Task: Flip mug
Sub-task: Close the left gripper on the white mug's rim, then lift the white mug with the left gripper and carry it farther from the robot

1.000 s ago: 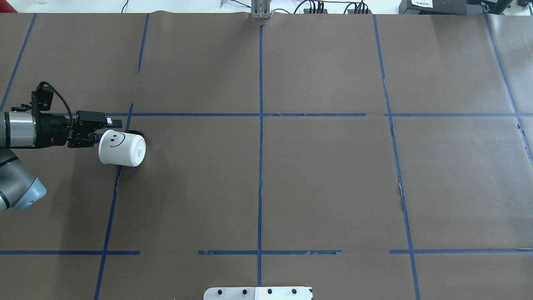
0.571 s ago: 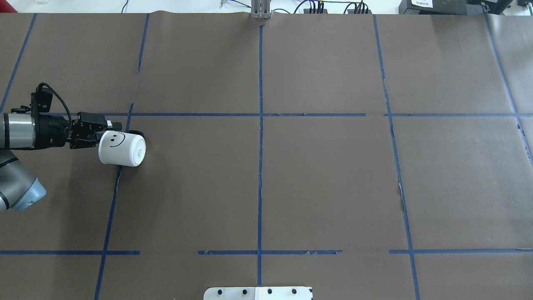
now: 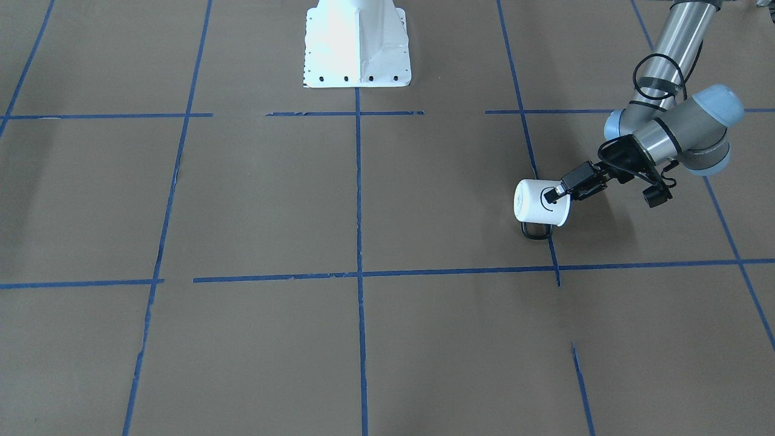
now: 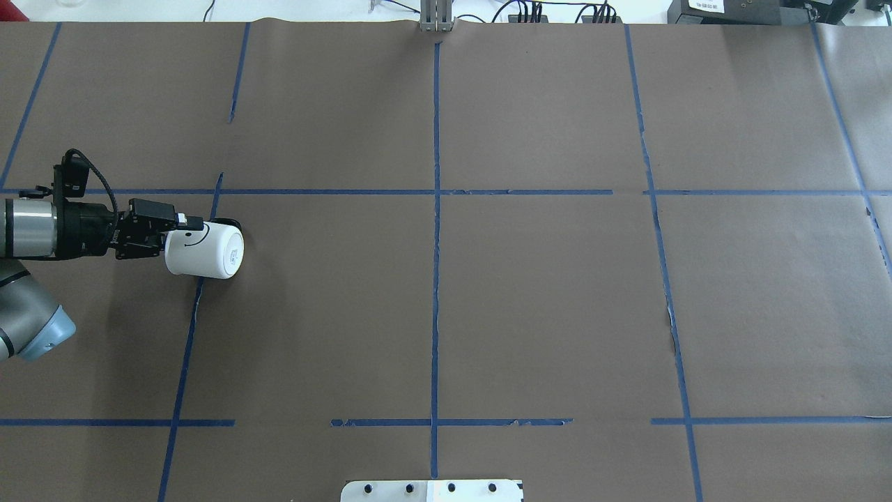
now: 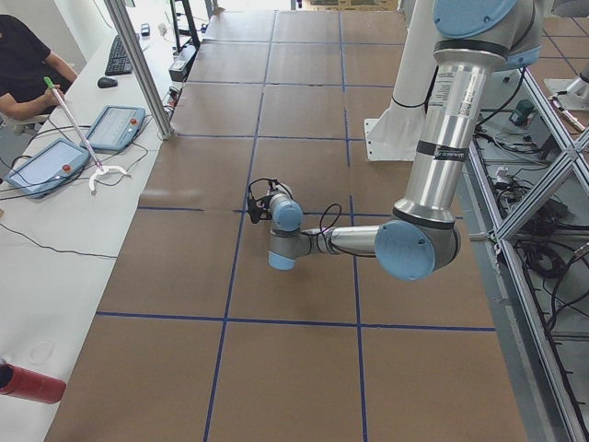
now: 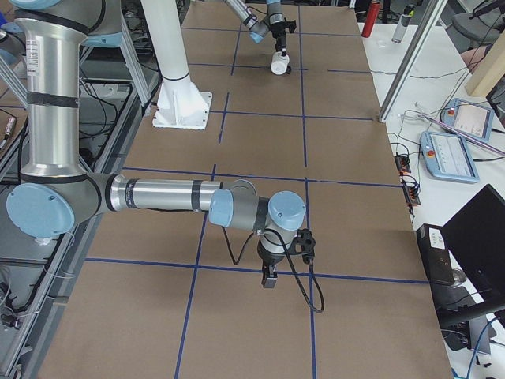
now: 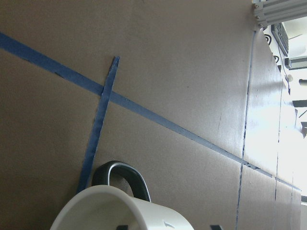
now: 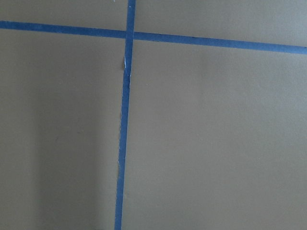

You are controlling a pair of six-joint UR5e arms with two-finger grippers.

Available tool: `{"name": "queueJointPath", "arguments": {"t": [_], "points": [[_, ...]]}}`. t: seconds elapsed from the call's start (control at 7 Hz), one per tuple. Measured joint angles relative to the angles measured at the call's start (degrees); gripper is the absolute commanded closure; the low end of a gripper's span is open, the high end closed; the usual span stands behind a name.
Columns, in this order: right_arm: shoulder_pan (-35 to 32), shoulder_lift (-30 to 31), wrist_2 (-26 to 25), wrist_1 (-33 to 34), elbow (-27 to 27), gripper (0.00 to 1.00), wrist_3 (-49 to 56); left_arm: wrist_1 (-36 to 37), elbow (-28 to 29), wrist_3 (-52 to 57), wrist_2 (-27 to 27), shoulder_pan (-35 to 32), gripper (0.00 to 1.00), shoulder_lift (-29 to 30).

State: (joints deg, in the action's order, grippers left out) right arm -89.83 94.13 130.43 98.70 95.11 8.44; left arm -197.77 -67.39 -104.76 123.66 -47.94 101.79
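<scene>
The white mug (image 4: 209,252) with the black smiley lies on its side at the table's left, its base pointing to the view's right and its mouth toward my left gripper. Its black handle (image 3: 535,232) rests on the table. My left gripper (image 4: 185,229) is at the mug's mouth with one finger (image 3: 553,195) lying over the smiley on the outer wall; the jaws are part open and closing. The left wrist view shows the rim (image 7: 117,203) and handle close up. My right gripper (image 6: 269,279) hangs well above bare table far from the mug; I cannot tell its state.
Brown paper with blue tape lines (image 4: 436,209) covers the table. The robot's white base plate (image 3: 357,45) stands at the middle of the near edge. Tablets and cables lie on the operators' bench (image 6: 458,142) beyond the table.
My left gripper has shifted sideways so that its upper finger now lies across the smiley's eyes instead of beside the mug. The mug has not moved.
</scene>
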Motion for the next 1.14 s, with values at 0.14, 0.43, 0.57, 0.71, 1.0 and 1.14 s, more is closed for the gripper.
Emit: {"name": "queueJointPath", "arguments": {"t": [0.14,0.43,0.57,0.71,1.0,1.14], "points": [[0.0,0.0,0.0,0.0,-0.01,0.0,0.0,-0.4,-0.01,-0.05,0.45,0.22,0.36,-0.06],[0.0,0.0,0.0,0.0,0.0,0.0,0.0,-0.65,-0.02,-0.09,0.68,0.51,1.0,-0.1],[0.0,0.0,0.0,0.0,0.04,0.0,0.0,-0.7,-0.08,-0.09,0.72,0.54,1.0,-0.1],[0.0,0.0,0.0,0.0,0.05,0.0,0.0,-0.76,-0.22,-0.09,0.76,0.54,1.0,-0.08],[0.0,0.0,0.0,0.0,0.05,0.0,0.0,-1.04,-1.18,-1.62,0.78,0.58,1.0,-0.12],[0.0,0.0,0.0,0.0,0.06,0.0,0.0,-1.56,-2.83,-4.49,0.7,0.58,1.0,-0.19]]}}
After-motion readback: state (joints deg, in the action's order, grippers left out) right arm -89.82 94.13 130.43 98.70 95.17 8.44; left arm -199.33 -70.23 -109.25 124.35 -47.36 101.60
